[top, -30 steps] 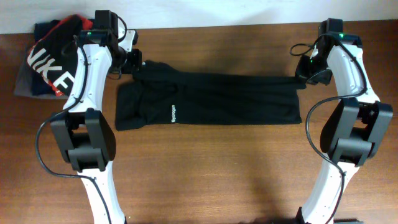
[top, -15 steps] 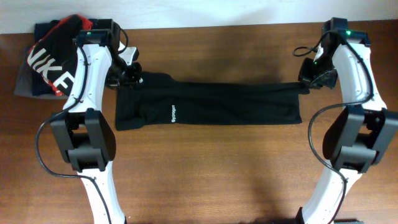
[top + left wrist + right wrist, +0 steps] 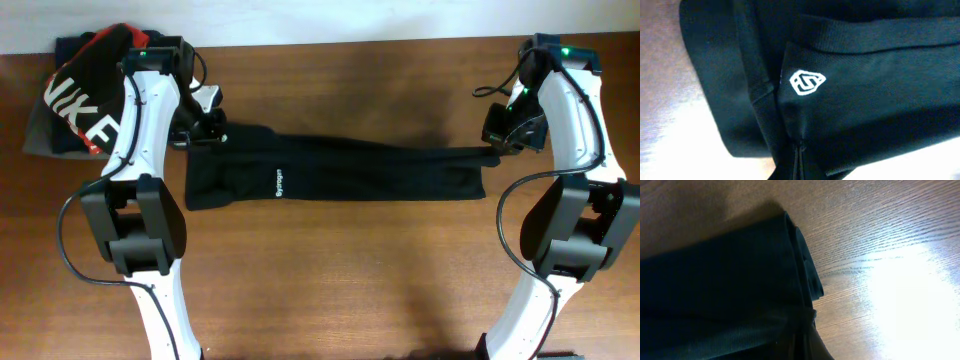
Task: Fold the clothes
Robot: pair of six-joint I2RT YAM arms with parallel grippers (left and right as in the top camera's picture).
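The black T-shirt point(image 3: 340, 172) lies stretched in a long band across the wooden table point(image 3: 330, 290), with a small white logo point(image 3: 279, 182) near its left part. My left gripper point(image 3: 207, 131) is shut on the shirt's upper left corner. In the left wrist view the black fabric point(image 3: 855, 100) fills the frame, with a white emblem point(image 3: 807, 82), and the fabric is pinched between my fingers at the bottom point(image 3: 799, 165). My right gripper point(image 3: 497, 146) is shut on the shirt's right end. The right wrist view shows that folded edge point(image 3: 800, 265) pinched at the bottom point(image 3: 807, 330).
A black-and-red garment with white NIKE letters point(image 3: 85, 90) lies on grey and navy folded garments point(image 3: 40, 135) at the table's far left corner. Both arm bases point(image 3: 135, 225) point(image 3: 575, 220) stand at the sides. Bare wood lies in front of the shirt.
Both grippers have moved toward the front of the table, pulling the shirt's back edge forward. The shirt's band is narrower than a second ago. Both grips have held.
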